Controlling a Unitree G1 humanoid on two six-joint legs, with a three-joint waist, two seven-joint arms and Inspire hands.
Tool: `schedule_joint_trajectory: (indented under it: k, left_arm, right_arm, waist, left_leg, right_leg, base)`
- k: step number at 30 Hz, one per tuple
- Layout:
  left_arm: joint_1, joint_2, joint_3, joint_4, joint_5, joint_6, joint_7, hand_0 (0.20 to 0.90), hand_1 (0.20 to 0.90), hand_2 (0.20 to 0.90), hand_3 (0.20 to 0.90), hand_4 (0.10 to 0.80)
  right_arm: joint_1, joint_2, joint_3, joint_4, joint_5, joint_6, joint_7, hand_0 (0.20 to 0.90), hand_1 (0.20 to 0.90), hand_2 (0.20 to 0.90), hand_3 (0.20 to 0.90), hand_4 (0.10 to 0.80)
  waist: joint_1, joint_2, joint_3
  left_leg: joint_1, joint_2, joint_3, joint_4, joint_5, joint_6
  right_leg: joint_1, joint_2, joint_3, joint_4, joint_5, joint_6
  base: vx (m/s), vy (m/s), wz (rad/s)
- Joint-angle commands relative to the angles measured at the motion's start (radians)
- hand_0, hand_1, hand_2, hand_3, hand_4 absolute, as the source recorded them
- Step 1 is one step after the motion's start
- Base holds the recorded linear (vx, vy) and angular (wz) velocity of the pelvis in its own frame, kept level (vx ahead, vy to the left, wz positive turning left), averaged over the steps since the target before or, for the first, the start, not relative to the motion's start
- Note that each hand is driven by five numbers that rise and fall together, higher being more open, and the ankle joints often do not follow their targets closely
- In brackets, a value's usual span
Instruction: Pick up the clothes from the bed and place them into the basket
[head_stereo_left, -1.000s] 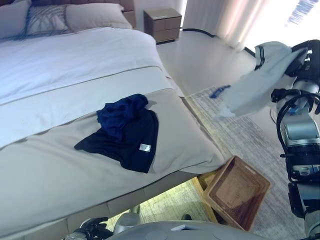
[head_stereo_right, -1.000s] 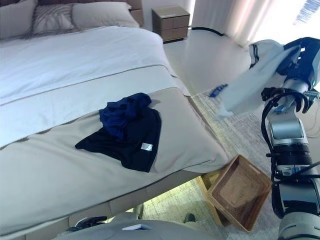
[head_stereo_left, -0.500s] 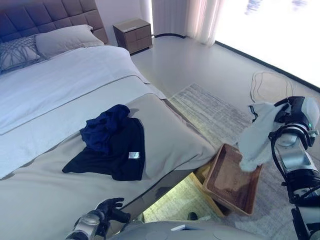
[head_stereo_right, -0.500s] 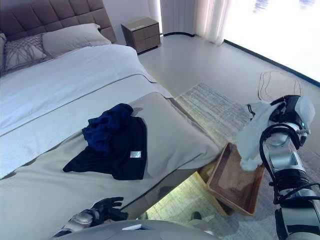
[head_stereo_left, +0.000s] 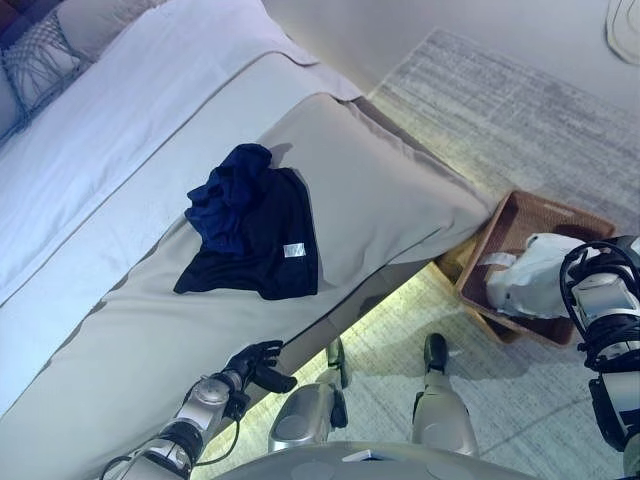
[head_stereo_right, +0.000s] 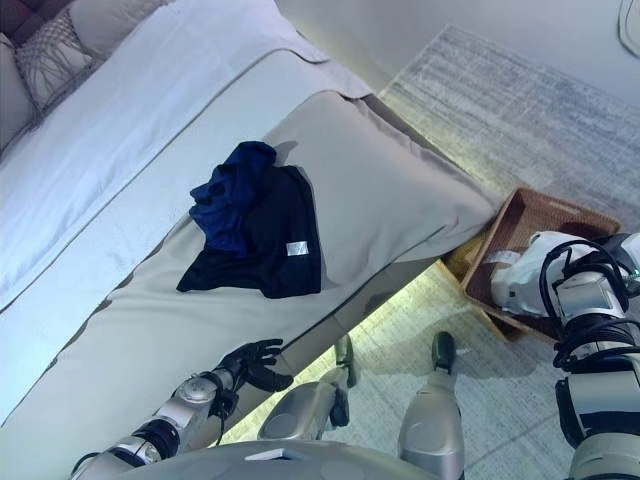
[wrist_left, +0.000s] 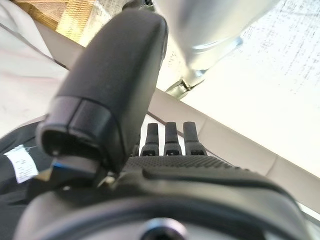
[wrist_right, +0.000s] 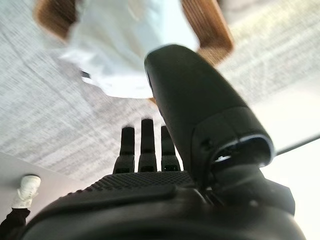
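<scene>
My right hand (wrist_right: 150, 200) hangs over the basket (head_stereo_left: 520, 215) on the rug (head_stereo_left: 520, 110), fingers (wrist_right: 142, 145) straight and spread from the thumb, holding nothing. The white garment (head_stereo_left: 530, 285) lies half in the basket, drooping over its near rim. My left hand (head_stereo_left: 255, 365) sits low by the bed (head_stereo_left: 120, 330) edge, fingers loosely out, empty. Dark clothes (head_stereo_left: 255, 235) lie heaped on the bed, well apart from the basket.
</scene>
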Motion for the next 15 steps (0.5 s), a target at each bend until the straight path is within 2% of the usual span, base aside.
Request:
schedule_joint_trajectory:
  k: [1, 5, 10, 13, 15]
  left_arm:
    - [-0.027, 0.069, -0.019, -0.014, -0.036, -0.034, 0.009, 0.9, 0.9, 0.9, 0.9, 0.8]
    - [-0.004, 0.073, -0.001, -0.017, -0.046, -0.022, 0.013, 0.9, 0.9, 0.9, 0.9, 0.8]
    - [0.012, 0.086, 0.018, -0.015, -0.043, -0.023, -0.001, 0.9, 0.9, 0.9, 0.9, 0.8]
    - [0.031, 0.077, 0.021, -0.014, -0.038, -0.027, 0.003, 0.9, 0.9, 0.9, 0.9, 0.8]
    - [0.051, 0.064, 0.031, -0.008, -0.036, -0.032, 0.012, 0.9, 0.9, 0.9, 0.9, 0.8]
  right_arm:
    - [-0.153, -0.126, 0.082, -0.027, -0.074, -0.027, -0.022, 0.9, 0.9, 0.9, 0.9, 0.8]
    - [-0.139, -0.135, 0.081, -0.032, -0.084, -0.041, -0.01, 0.9, 0.9, 0.9, 0.9, 0.8]
    - [-0.115, -0.136, 0.056, -0.113, -0.063, -0.08, -0.058, 0.9, 0.9, 0.9, 0.9, 0.8]
    - [-0.105, -0.137, 0.028, -0.203, -0.083, -0.133, -0.095, 0.9, 0.9, 0.9, 0.9, 0.8]
    - [-0.102, -0.12, 0.01, -0.367, -0.141, -0.167, -0.076, 0.9, 0.9, 0.9, 0.9, 0.8]
  waist:
    - [-0.011, -0.103, -0.017]
    - [-0.01, -0.119, -0.017]
    - [-0.001, -0.148, -0.017]
    - [0.005, -0.165, -0.022]
    - [0.012, -0.181, -0.03]
  left_leg:
    - [0.012, -0.031, 0.029, 0.013, -0.103, 0.001]
    - [0.015, -0.03, 0.044, 0.01, -0.106, -0.002]
    - [0.011, -0.022, 0.05, 0.015, -0.107, -0.005]
    - [0.017, -0.021, 0.048, 0.016, -0.108, -0.005]
    - [0.03, -0.021, 0.046, 0.016, -0.114, -0.005]
  right_leg:
    - [-0.037, 0.01, 0.005, 0.116, -0.113, -0.053]
    - [-0.03, 0.016, 0.005, 0.077, -0.089, -0.045]
    - [-0.017, 0.019, -0.003, 0.064, -0.083, -0.04]
    - [0.003, 0.016, -0.006, 0.052, -0.077, -0.035]
    - [0.024, 0.009, -0.014, 0.046, -0.079, -0.029]
  base:
    - [-0.01, 0.037, 0.0]
    - [0.01, 0.015, -0.02]
    - [0.005, 0.002, 0.02]
    - [0.06, 0.041, 0.01]
    - [0.095, 0.091, 0.06]
